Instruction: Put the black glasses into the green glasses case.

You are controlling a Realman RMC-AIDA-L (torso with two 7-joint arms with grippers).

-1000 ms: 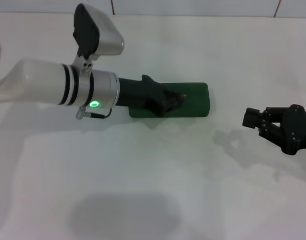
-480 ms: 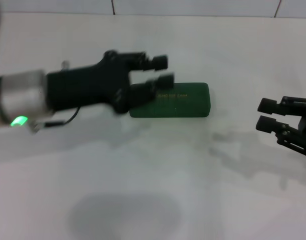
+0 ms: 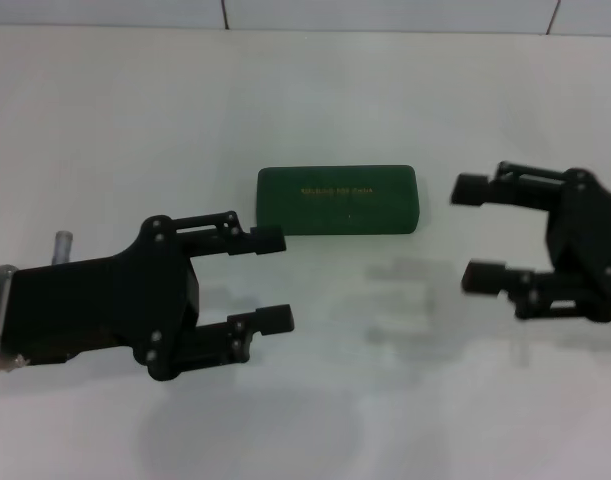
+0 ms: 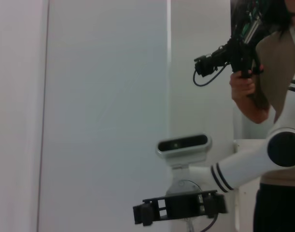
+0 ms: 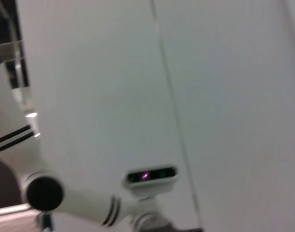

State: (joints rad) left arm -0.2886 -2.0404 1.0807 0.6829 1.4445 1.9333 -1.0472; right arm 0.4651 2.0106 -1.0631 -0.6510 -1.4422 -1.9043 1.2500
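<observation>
The green glasses case lies shut on the white table, with its gold lettering facing up. The black glasses are not in view. My left gripper is open and empty. It hovers just in front of the case's left end, with its fingers pointing right. My right gripper is open and empty. It is a little to the right of the case, with its fingers pointing left toward it. Neither gripper touches the case.
The left wrist view shows my right arm against a pale wall, and a person standing behind it with a hand on a black control device. The right wrist view shows my left arm against a wall.
My left gripper has come off the case top and drawn back toward the near left, now wide open. My right gripper has moved left toward the case and opened wide.
</observation>
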